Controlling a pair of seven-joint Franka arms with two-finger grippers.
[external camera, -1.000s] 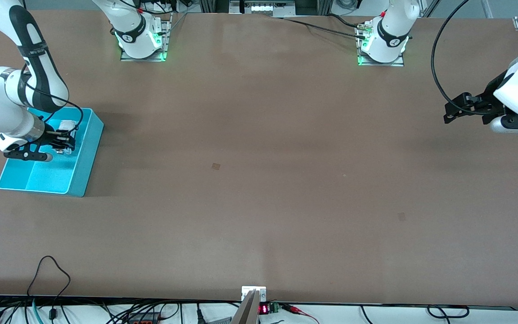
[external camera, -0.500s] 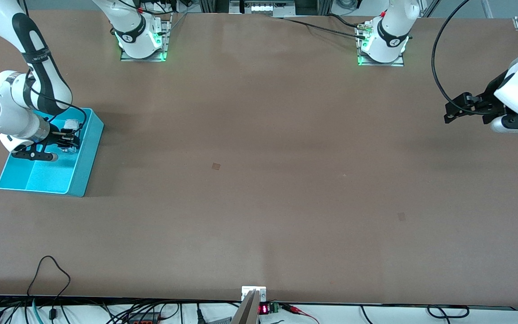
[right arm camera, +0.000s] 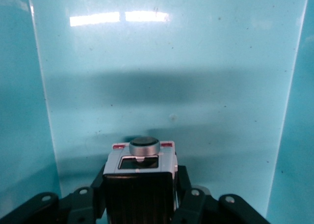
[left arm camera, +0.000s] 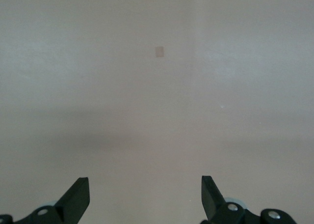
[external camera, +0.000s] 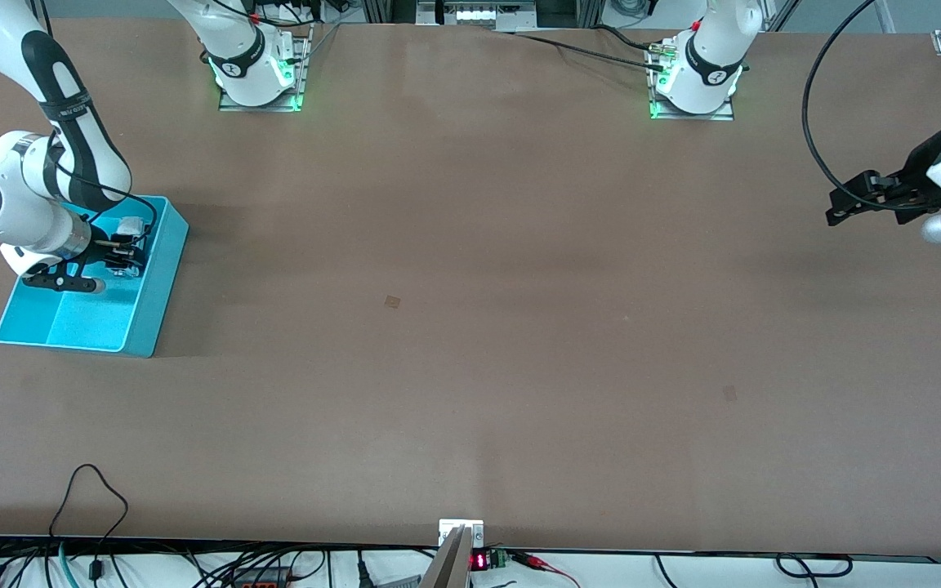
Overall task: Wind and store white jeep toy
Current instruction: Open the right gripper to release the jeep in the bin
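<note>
The brown table carries a turquoise bin at the right arm's end. The right hand hangs over the part of the bin that lies farther from the front camera, clenched on the white jeep toy, which the right wrist view shows just above the bin's floor. The storing step appears to be in hand. The next move likely calls for lowering the toy onto the floor and letting go. The left hand waits over the table's other end, fingers spread and holding nothing.
</note>
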